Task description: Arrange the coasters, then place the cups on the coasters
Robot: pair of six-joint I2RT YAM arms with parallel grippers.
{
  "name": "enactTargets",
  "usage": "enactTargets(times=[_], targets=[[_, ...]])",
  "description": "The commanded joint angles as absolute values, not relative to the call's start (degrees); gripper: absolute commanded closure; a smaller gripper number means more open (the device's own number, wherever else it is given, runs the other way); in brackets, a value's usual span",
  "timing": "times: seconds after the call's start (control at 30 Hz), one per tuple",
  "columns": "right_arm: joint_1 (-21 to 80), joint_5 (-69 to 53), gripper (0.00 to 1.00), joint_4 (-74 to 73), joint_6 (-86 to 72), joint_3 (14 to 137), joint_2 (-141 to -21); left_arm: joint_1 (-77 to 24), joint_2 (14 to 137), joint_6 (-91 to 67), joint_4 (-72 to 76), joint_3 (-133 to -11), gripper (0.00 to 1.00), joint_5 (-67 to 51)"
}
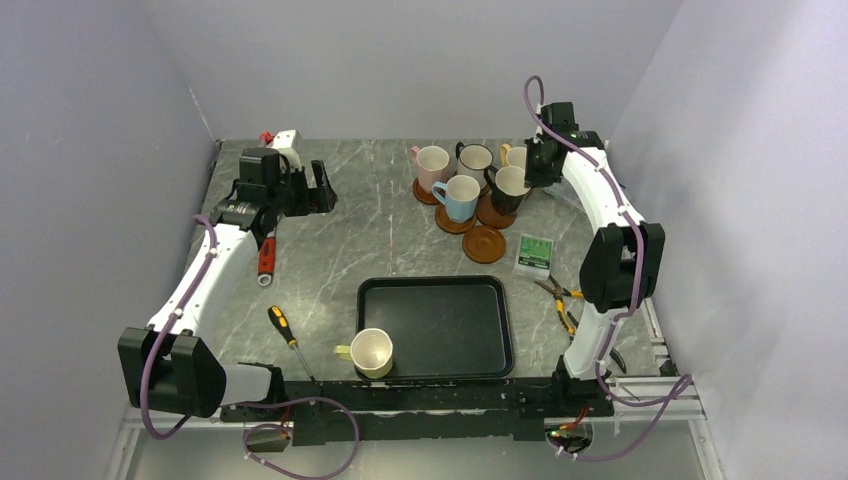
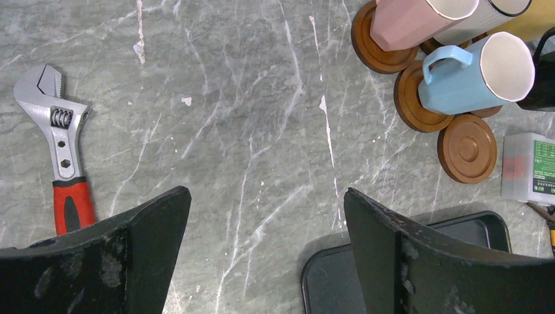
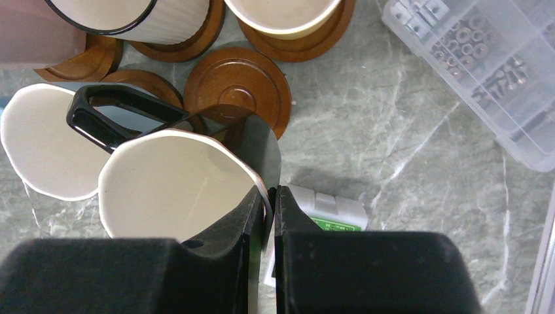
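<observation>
Pinches the wall of the black cup [image 3: 170, 186] with the right gripper [image 3: 269, 196]: jaws pressed almost together, one finger inside the rim, the other outside. Conceals the cup's base in every view, so cannot tell whether it rests on a coaster or hangs above one. Locates this cup at the far right of the table [image 1: 370, 240], just beside the light blue cup [image 1: 458, 196].

Holds the left gripper [image 2: 265, 216] above bare table at the far left, jaws spread wide, nothing between the fingers. Cuts both fingers off at the lower edge of the left wrist view.

Shows the pink cup [image 1: 432, 160], white cup [image 1: 475, 157] and yellow cup [image 1: 515, 154] in a far row on the coasters [image 1: 424, 191], the yellow cup largely hidden behind the right arm. Seats the light blue cup on a coaster too. Shows one bare coaster [image 1: 485, 243] between the cluster and the tray [image 1: 435, 325].

Puts the pale yellow-green cup [image 1: 372, 352] at the tray's near left corner; cannot tell whether inside the rim or across it.

Covers part of the wrench [image 1: 266, 255] with the left arm and part of the pliers [image 1: 560, 295] with the right. Crops the clear parts box [image 3: 484, 72] at the frame edge.
</observation>
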State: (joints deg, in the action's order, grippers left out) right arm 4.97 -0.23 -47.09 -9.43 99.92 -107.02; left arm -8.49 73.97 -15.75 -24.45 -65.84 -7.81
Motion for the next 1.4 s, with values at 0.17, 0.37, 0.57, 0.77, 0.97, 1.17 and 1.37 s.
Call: enactTargets(times=[0.17,0.37,0.57,0.77,0.97,1.17,1.37], targets=[[4.92,-2.28,1.0,-41.32,-8.09,105.42,-108.89,-8.42,74.22,-15.02,-23.13,-66.27,0.07,-7.25],[4.92,-2.46,1.0,-40.98,-7.74,105.63,-110.6,-8.44,74.31,-14.9,-23.22,-66.27,0.07,-7.12],[4.91,-2.63,1.0,-40.87,-7.73,105.85,-111.74,-8.44,74.5,-14.94,-23.25,-66.27,0.07,-7.14],[5.01,-2.99,1.0,-40.83,-7.74,106.02,-112.53,-8.43,74.53,-14.93,-23.31,-66.27,0.07,-7.07],[5.01,-3.05,1.0,-40.93,-7.65,106.03,-113.22,-8.44,74.42,-14.82,-23.38,-66.29,0.07,-6.95],[5.25,-3.12,1.0,-40.87,-7.48,106.15,-113.85,-8.39,74.49,-14.85,-23.44,-66.36,0.07,-6.99],[5.45,-3.08,1.0,-40.8,-7.21,106.24,-114.27,-8.44,74.47,-14.72,-23.47,-66.44,0.07,-6.88]])
